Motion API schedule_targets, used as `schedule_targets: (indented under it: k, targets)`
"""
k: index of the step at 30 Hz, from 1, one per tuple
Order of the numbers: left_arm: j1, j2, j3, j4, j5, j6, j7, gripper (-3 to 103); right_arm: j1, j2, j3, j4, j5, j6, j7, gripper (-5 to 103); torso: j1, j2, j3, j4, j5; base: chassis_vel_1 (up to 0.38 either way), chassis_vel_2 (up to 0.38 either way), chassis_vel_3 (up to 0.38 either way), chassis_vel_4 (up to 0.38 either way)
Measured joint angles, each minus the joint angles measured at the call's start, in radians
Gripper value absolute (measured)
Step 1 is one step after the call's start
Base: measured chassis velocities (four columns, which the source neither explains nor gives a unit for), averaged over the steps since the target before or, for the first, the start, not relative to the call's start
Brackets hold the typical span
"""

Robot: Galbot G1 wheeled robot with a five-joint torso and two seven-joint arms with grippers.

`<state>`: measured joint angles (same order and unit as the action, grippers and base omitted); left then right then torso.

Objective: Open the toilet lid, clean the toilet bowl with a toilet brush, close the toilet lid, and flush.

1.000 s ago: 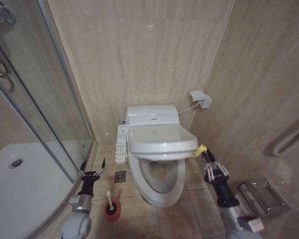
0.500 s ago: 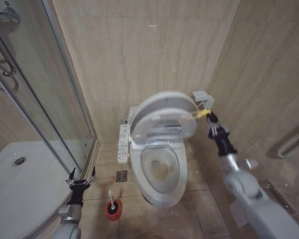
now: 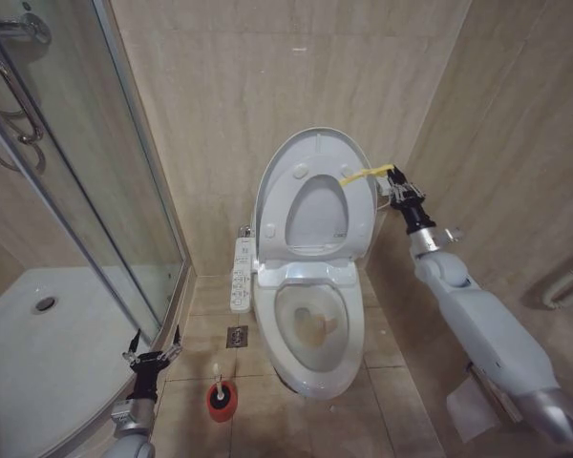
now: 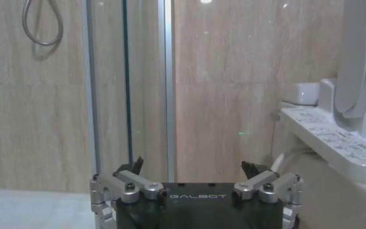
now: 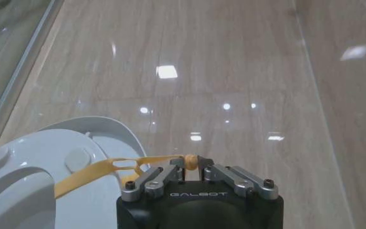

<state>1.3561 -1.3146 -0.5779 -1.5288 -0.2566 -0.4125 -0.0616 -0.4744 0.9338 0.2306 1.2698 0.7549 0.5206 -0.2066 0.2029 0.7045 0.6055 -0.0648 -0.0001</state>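
The toilet lid (image 3: 315,186) stands upright against the back wall, its underside facing me. A yellow strap (image 3: 366,173) runs from its right edge to my right gripper (image 3: 398,183), which is shut on the strap's end. The right wrist view shows the same grip: right gripper (image 5: 193,162) pinching the yellow strap (image 5: 94,172) beside the lid (image 5: 30,181). Below, the toilet bowl (image 3: 311,324) lies uncovered with a brownish stain inside. The toilet brush (image 3: 220,393) stands in its red holder on the floor, left of the bowl. My left gripper (image 3: 153,350) hangs open near the floor, left of the brush, also seen as left gripper (image 4: 192,168).
A button panel (image 3: 240,272) runs along the bowl's left side. The glass shower enclosure (image 3: 86,210) and its white tray (image 3: 38,353) fill the left. A floor drain (image 3: 236,336) lies between panel and brush. A ribbed hose (image 3: 568,281) is on the right wall.
The lid has swung from half-raised to fully upright as my right gripper pulled the yellow strap up and back. The left gripper has stayed low by the brush.
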Motion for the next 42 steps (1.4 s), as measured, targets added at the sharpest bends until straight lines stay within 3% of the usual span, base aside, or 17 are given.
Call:
schedule_targets:
  k: [13,25,32,33,39,40,42]
  targets:
    - [-0.050,0.010,-0.007,0.059,-0.005,-0.020,0.002,100,0.260,0.145,-0.034,-0.338,-0.016,-0.010,-0.158,14,0.000,0.000,0.000,0.0003,-0.0001,0.000,0.000,0.000,0.000]
    - [-0.062,0.016,0.002,0.064,-0.018,-0.021,0.004,100,0.296,0.197,-0.023,-0.444,-0.041,-0.013,-0.184,14,0.000,0.000,0.000,0.0008,-0.0001,0.000,0.000,0.000,0.000]
    - [-0.058,0.035,-0.009,0.062,-0.036,-0.025,0.007,100,0.262,0.191,-0.019,-0.380,-0.031,-0.019,-0.175,14,0.000,0.000,0.000,-0.0012,0.0006,0.000,0.000,0.000,0.000]
    - [-0.058,0.038,-0.009,0.061,-0.039,-0.026,0.008,100,0.248,0.182,-0.021,-0.348,-0.021,-0.019,-0.175,27,0.000,0.000,0.000,-0.0009,0.0005,-0.053,-0.038,-0.011,-0.014]
    - [-0.055,0.043,-0.006,0.046,-0.043,-0.028,0.009,100,0.158,0.113,-0.032,-0.201,0.044,-0.019,-0.196,27,0.000,0.000,0.000,-0.0001,0.0003,0.000,0.000,0.000,0.000]
    - [-0.054,0.043,-0.003,0.038,-0.043,-0.028,0.009,100,0.118,0.091,-0.030,-0.156,0.064,-0.019,-0.197,54,0.000,0.000,0.000,0.0001,0.0003,0.000,0.000,0.000,0.000]
    - [-0.052,0.043,-0.002,0.031,-0.043,-0.028,0.009,100,0.079,0.070,-0.022,-0.114,0.079,-0.021,-0.196,54,0.000,0.000,0.000,0.0005,0.0004,0.000,0.000,0.000,0.000]
